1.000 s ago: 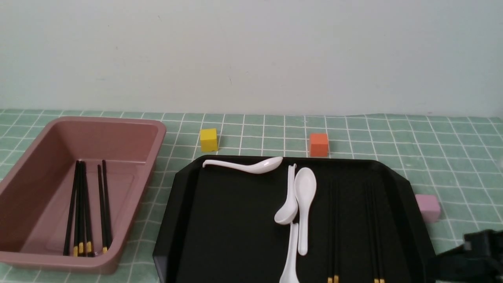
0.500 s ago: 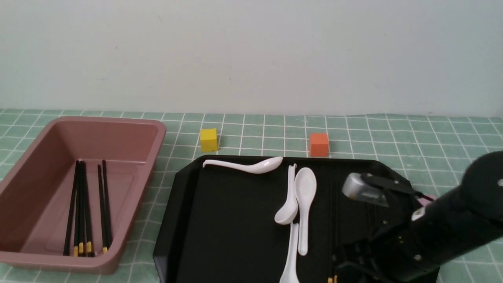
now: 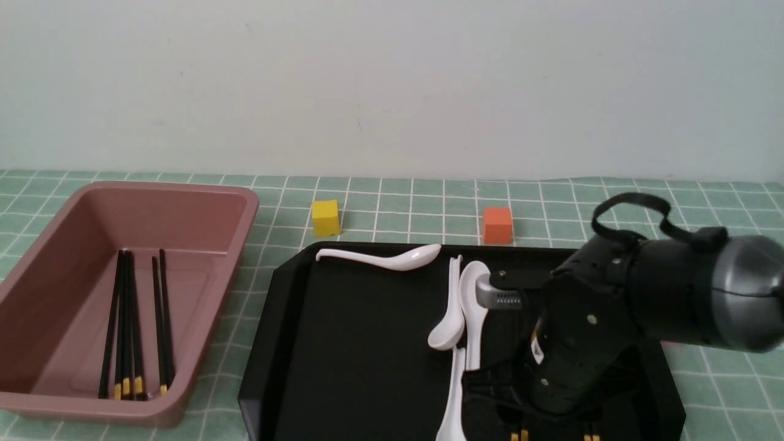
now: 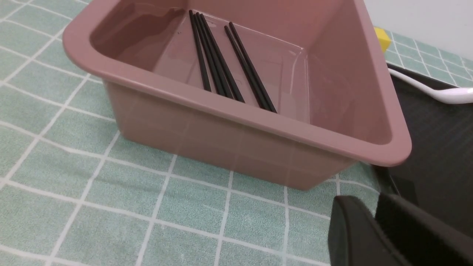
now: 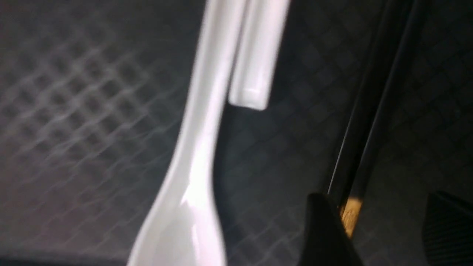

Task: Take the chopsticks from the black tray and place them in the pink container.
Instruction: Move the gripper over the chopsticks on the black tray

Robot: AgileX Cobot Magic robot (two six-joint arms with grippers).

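Note:
The black tray (image 3: 343, 343) lies at centre right. Chopsticks remain on it; only the yellow bands of two pairs (image 3: 519, 436) (image 3: 591, 437) show at its near edge. My right arm (image 3: 612, 306) hangs over them, its fingers lost against the dark tray. In the right wrist view my right gripper (image 5: 384, 225) is open just above the tray, with one chopstick pair (image 5: 364, 122) passing beside one finger (image 5: 325, 229). Several chopsticks (image 3: 128, 324) lie in the pink container (image 3: 202, 202). My left gripper (image 4: 373, 221) is slightly open and empty, above the table beside the container's near corner (image 4: 236, 111).
Several white spoons lie on the tray: one along the far rim (image 3: 392, 260), two side by side in the middle (image 3: 474, 294), one nearer (image 3: 453, 404). A yellow cube (image 3: 325, 218) and an orange cube (image 3: 497, 225) stand behind the tray on the green checked cloth.
My right arm has swung in from the lower right corner over the tray's right half, moving left and down, and now covers most of the chopsticks there. Nothing else has moved.

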